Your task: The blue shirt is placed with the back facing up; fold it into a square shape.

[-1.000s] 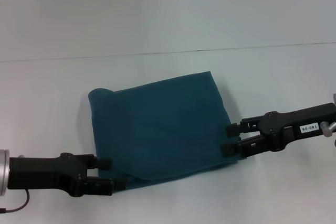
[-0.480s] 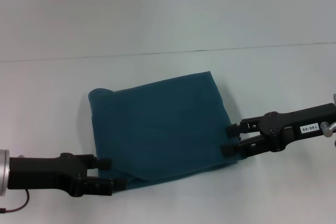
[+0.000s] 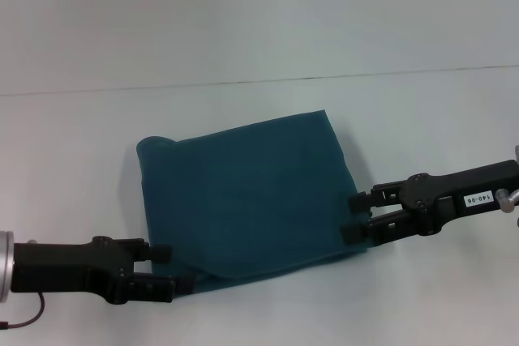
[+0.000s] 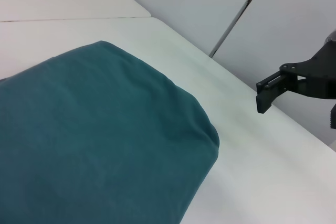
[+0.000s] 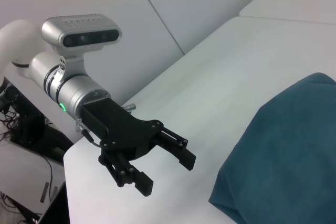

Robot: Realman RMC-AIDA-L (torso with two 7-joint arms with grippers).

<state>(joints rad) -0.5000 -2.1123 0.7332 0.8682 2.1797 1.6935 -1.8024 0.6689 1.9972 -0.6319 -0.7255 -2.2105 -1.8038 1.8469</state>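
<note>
The blue shirt [image 3: 243,200] lies folded into a rough square in the middle of the white table [image 3: 405,135], plain side up, with a small rolled lump at its far left corner. My left gripper [image 3: 173,269] is open and empty beside the shirt's near left corner; the right wrist view shows it [image 5: 168,176] clear of the cloth [image 5: 283,156]. My right gripper [image 3: 355,216] is open and empty at the shirt's right edge. In the left wrist view one of its fingers [image 4: 273,88] stands apart from the shirt [image 4: 94,135].
The table's far edge [image 3: 259,81] runs across behind the shirt, with another white table top beyond it. A thin cable [image 3: 24,319] hangs by my left arm at the near left. In the right wrist view the table's edge [image 5: 73,156] lies just behind my left arm.
</note>
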